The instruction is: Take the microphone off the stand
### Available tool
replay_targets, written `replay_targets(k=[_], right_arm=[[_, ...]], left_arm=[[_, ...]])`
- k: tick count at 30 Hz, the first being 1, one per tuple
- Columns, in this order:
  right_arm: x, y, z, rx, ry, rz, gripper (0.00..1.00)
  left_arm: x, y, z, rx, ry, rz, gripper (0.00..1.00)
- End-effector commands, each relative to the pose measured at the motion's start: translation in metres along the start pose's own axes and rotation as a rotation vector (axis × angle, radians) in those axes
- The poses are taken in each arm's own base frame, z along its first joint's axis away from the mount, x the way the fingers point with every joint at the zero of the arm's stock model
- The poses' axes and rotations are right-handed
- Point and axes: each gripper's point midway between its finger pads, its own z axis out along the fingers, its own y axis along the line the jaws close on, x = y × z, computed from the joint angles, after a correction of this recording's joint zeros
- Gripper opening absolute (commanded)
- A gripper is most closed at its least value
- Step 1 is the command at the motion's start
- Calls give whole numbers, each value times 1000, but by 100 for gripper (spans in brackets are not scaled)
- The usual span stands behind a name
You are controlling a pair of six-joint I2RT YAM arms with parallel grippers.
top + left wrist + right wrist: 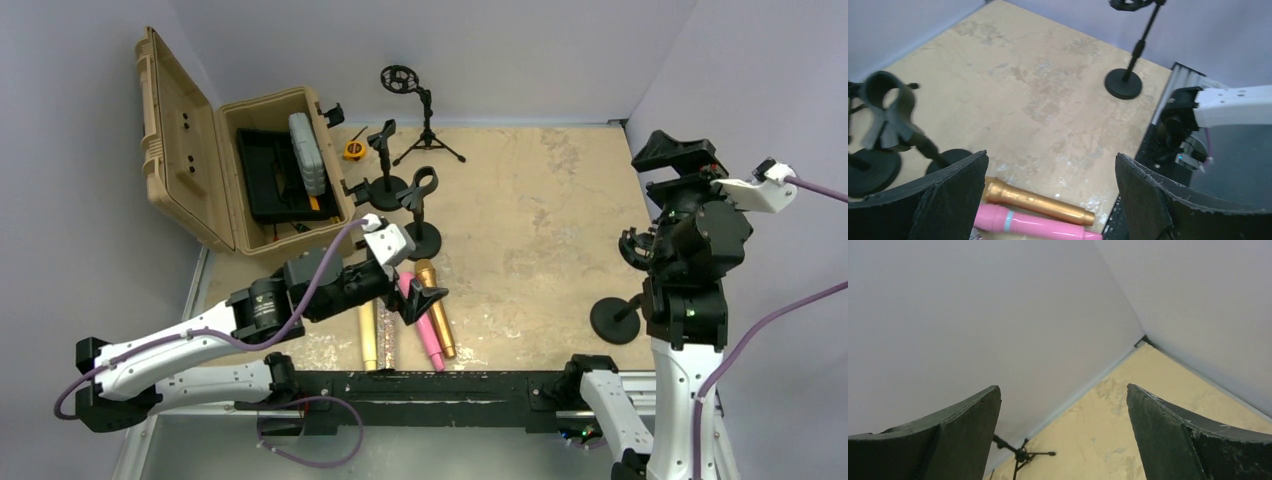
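Observation:
A gold microphone (pixel 436 308) and a pink microphone (pixel 424 330) lie side by side on the table near the front edge, with a second gold microphone (pixel 368 335) to their left. My left gripper (pixel 415 292) hovers open well above them. In the left wrist view the gold microphone (pixel 1038 202) and pink microphone (pixel 1040 226) lie below my left gripper (pixel 1050 160), nothing between its fingers. A round-base stand (pixel 614 320) with a bare clip stands by the right arm. My right gripper (pixel 678 150) is raised, open and holding nothing (pixel 1063 392).
Two round-base stands (pixel 388 186) (pixel 422 238) with bare clips and a tripod stand (pixel 428 140) stand at the back. An open tan case (pixel 195 160) sits at the far left, with a yellow tape measure (pixel 353 150) beside it. Walls close in the back and right.

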Motion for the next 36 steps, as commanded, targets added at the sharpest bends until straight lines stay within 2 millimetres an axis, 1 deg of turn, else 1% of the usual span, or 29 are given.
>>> replay_targets(k=[1,4,6,7,10,14,17,18,22,25,26,28,32,34,36], right_arm=[[-10,55,-19,-310,23,-74,94],[-18,82,-33,-470,6,-112,93],[-21,97,-43,-558,5,-112,92],[-22,100,-47,-580,6,-105,92],[-24,105,-56,-625,8,-102,91],[-38,113,-73,-685,-33,-114,91],[-50,119,-88,-727,-55,-119,91],[-55,123,-96,-753,-65,-120,91],[-83,127,-121,-781,-129,-113,91],[-98,123,-131,-758,-167,-116,91],[-101,122,-135,-759,-177,-114,91],[-104,120,-140,-761,-187,-112,91],[-109,120,-148,-772,-206,-107,91],[-112,119,-150,-773,-218,-105,91],[-113,118,-151,-769,-225,-101,91]], left_arm=[[-12,-48,13,241,-17,-66,95],[-8,-70,31,337,-28,-133,94],[-11,-82,49,378,-48,-176,94],[-7,-86,62,385,-32,-196,93],[-8,-93,99,381,-47,-247,91],[-7,-112,160,427,-110,-292,88],[-13,-127,202,472,-126,-332,86],[-12,-131,215,477,-121,-369,86],[-13,-142,255,489,-118,-491,85],[-14,-149,279,508,-107,-600,84],[-17,-151,286,513,-109,-640,84],[-14,-151,299,511,-90,-728,84],[-8,-145,316,493,-59,-886,92],[-7,-139,322,466,-51,-955,99],[-6,-135,328,443,-33,-1028,100]])
